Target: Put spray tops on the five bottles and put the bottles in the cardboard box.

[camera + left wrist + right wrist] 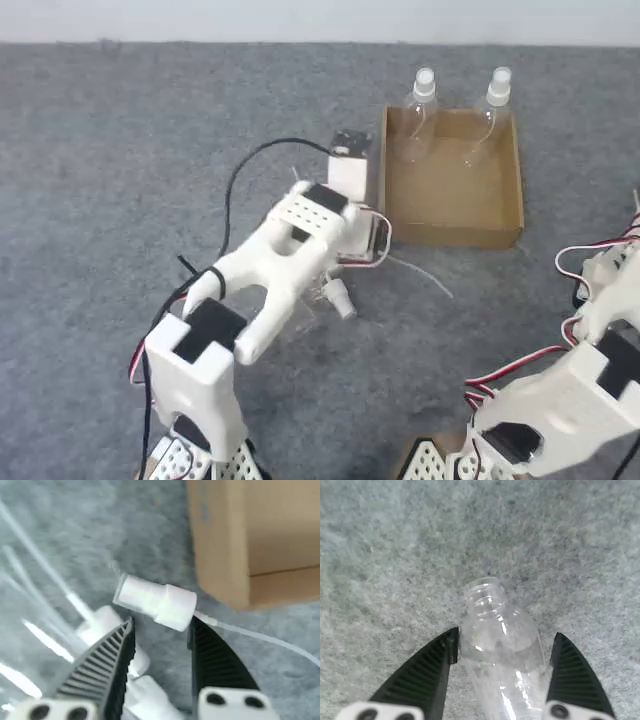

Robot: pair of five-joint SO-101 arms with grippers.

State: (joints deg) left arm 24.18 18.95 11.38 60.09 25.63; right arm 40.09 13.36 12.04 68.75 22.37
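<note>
A white spray top (157, 600) lies on the grey carpet, its thin tube (260, 637) trailing away from the cardboard box (260, 535). My left gripper (161, 621) is open, and its fingertips sit on either side of the spray top's near edge. In the high view the left arm (290, 240) stretches to the box's near left corner, with a spray top (340, 298) beside it. My right gripper (505, 635) is part open around a clear, uncapped bottle (490, 600) whose neck points away over the carpet. Two bottles (420, 110) (490, 115) with tops lean inside the box (450, 232).
More spray tops (105, 620) (150, 695) and clear tubes lie close beside the left gripper. The right arm (570, 400) sits at the near right. A black cable (240, 180) loops over the carpet left of the box.
</note>
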